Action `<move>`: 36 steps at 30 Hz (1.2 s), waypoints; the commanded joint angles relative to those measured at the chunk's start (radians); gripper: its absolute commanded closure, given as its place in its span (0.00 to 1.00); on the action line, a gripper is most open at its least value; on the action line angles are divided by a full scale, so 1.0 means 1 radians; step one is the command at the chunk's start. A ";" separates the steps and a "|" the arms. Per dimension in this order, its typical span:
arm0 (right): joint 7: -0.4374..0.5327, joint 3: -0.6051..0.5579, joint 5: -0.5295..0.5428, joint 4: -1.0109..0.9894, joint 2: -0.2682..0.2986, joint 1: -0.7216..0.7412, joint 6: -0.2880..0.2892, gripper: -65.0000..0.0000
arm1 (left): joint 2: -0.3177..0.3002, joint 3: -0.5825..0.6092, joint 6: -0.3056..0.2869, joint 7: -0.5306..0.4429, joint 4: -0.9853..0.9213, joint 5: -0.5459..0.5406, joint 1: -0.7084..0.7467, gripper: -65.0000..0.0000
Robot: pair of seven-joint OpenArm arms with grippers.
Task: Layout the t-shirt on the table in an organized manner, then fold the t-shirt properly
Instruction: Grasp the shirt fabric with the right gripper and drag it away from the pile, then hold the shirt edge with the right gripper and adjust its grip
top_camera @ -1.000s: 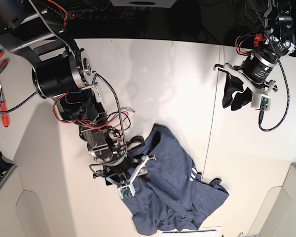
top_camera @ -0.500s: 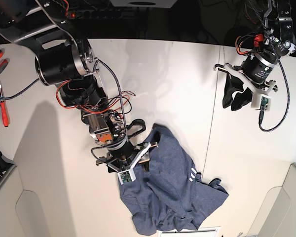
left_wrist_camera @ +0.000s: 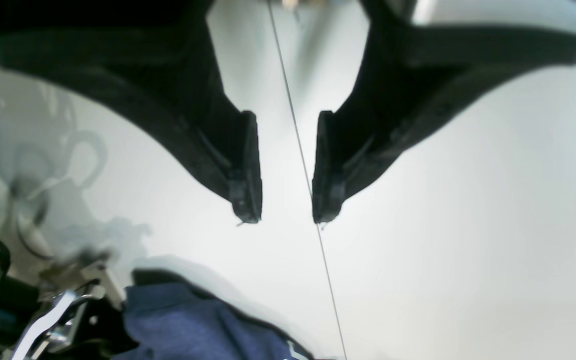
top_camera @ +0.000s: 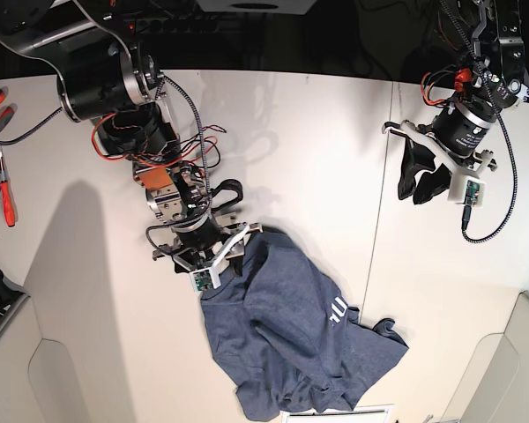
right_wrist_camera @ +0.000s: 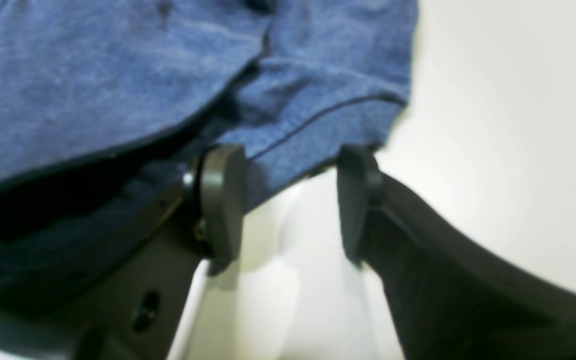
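Dragging upward and leftward across the table compared with the earlier base frames, the right gripper now sits higher on the table, and the t-shirt has followed it: the cloth's upper edge, which lay farther right a second ago, is now stretched toward the arm, and a broader flat panel of heathered navy fabric shows, with the white lettering shifted left slightly. In the right wrist view the right gripper stands partly open, with the hemmed edge of the t-shirt lying over and between the finger pads; whether the pads actually pinch the cloth cannot be told there. The garment lies crumpled in the lower middle of the table, its lower end bunched near the front edge. The left gripper hovers well apart from the shirt, over the far right of the table beside the thin dark seam, much where it was before; its fingers are parted by a narrow gap and hold nothing. A red-handled tool lies at the left margin.
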 commanded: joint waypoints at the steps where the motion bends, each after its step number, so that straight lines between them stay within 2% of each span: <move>1: -0.022 0.001 -0.014 0.006 0.025 0.017 -0.043 0.57 | -0.008 -0.004 -0.003 -0.020 0.016 -0.013 -0.002 0.68; 4: -0.036 0.001 -0.013 0.006 0.080 0.017 -0.077 0.57 | -0.008 -0.004 -0.003 -0.018 0.016 -0.013 -0.003 0.68; 13: -0.062 0.001 -0.012 0.020 0.238 -0.024 -0.082 0.57 | -0.008 -0.004 -0.003 -0.018 0.016 -0.013 -0.003 0.68; 16: -0.055 0.001 -0.008 0.101 0.271 -0.082 -0.127 0.57 | -0.009 -0.004 -0.003 -0.018 0.016 -0.013 -0.003 0.68; 19: -0.063 0.001 0.039 0.245 0.291 -0.158 -0.131 0.57 | -0.009 -0.004 -0.003 -0.019 0.016 -0.014 -0.005 0.68; 24: -0.119 0.001 0.089 0.450 0.292 -0.238 -0.131 0.57 | -0.008 -0.004 -0.003 -0.019 0.016 -0.013 -0.019 0.68; 28: -0.154 0.001 0.135 0.523 0.275 -0.236 -0.131 0.57 | -0.009 -0.004 -0.003 -0.019 0.016 -0.013 -0.019 0.68; 36: -0.168 0.001 0.156 0.545 0.175 -0.171 -0.131 0.57 | -0.008 -0.004 -0.003 -0.018 0.016 -0.013 -0.028 0.68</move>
